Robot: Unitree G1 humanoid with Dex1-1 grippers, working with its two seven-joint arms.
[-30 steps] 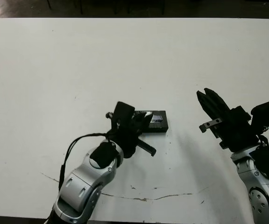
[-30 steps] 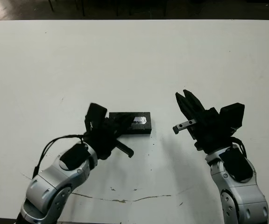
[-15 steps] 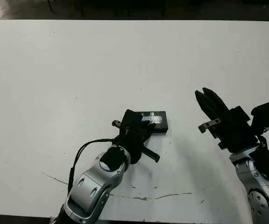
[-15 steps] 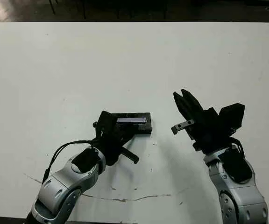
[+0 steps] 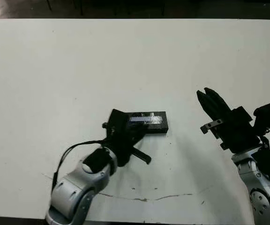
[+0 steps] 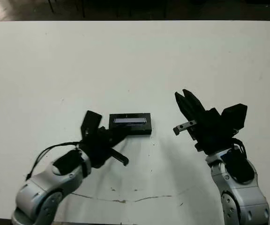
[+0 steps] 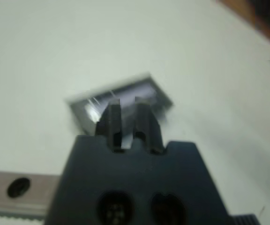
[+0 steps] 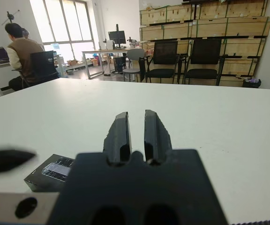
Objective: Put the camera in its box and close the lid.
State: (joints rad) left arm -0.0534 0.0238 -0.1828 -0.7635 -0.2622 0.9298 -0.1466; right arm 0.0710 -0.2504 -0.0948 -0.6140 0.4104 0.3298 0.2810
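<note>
1. Sitting flat on the white table (image 6: 135, 56), the lid (image 6: 130, 121) covers the box (image 6: 144, 131) squarely, its shiny strip facing up, so the closing step looks done or very nearly so.
2. No white lining shows anywhere around the lid, and no camera lies loose on the table; I judge it is probably shut inside, though nothing here proves that.
3. At most, what seems left is a check that the lid is seated all the way down.
4. The left gripper (image 6: 108, 136) sits just beside the box's near left corner; its fingers are narrow, with only a slit between them in the left wrist view, and they grip nothing.
5. The right gripper (image 6: 185, 101) hovers well apart from the box on its right, fingers narrow too and empty.
6. The left wrist view is blurred, so the seam between lid and box cannot be read there.
7. The box's near left corner is partly hidden behind the left gripper in the left eye view.
</note>
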